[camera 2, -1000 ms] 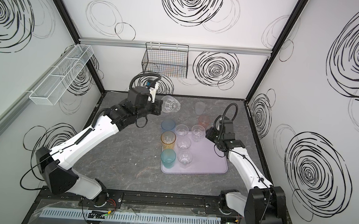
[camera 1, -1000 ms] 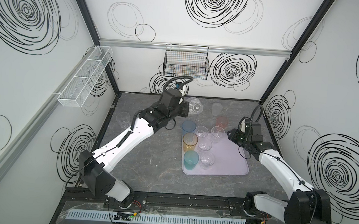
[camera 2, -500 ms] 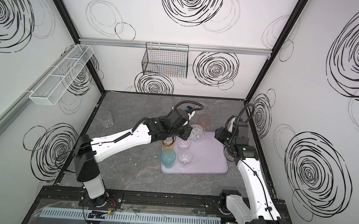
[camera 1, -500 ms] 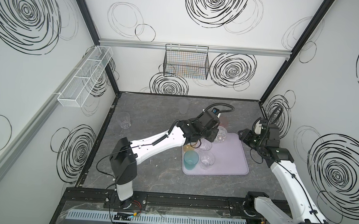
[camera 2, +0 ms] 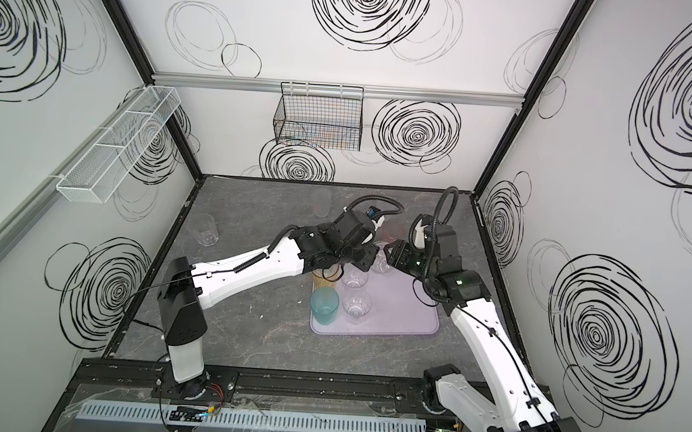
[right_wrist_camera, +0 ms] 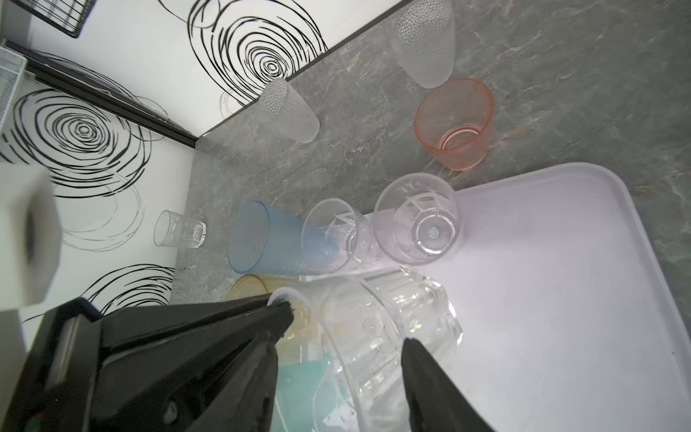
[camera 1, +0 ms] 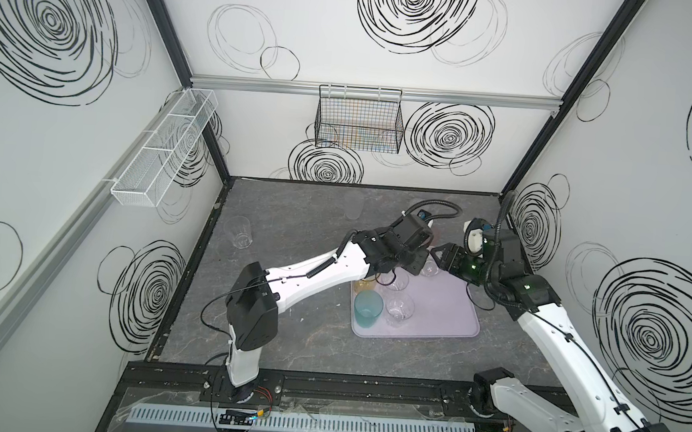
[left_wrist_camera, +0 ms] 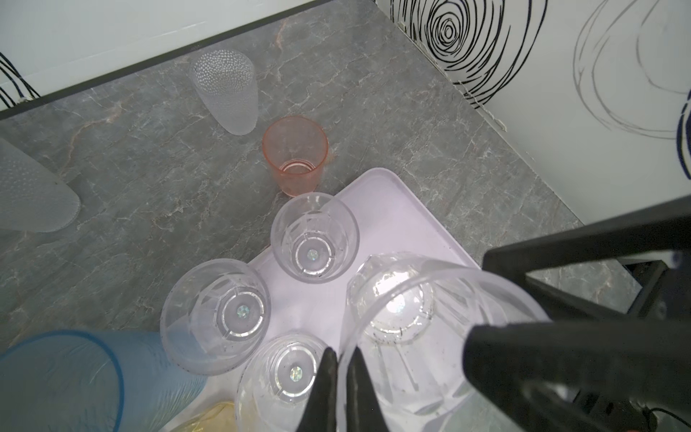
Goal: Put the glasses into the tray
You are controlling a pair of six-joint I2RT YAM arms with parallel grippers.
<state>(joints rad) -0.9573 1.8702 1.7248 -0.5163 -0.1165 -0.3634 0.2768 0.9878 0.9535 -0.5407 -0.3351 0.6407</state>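
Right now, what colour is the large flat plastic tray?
Pale lavender; the tray shows best in the right wrist view.

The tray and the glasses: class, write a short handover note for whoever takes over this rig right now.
Left gripper: shut on the rim of a clear faceted glass, held over the tray.
Right gripper: open, jaws either side of that glass.
Done: teal glass, amber glass and several clear glasses stand in the tray.
Left: set the held glass down, then fetch the pink glass, two frosted glasses and the lone clear glass from the table.
Blue glass: on or off the tray, unclear.
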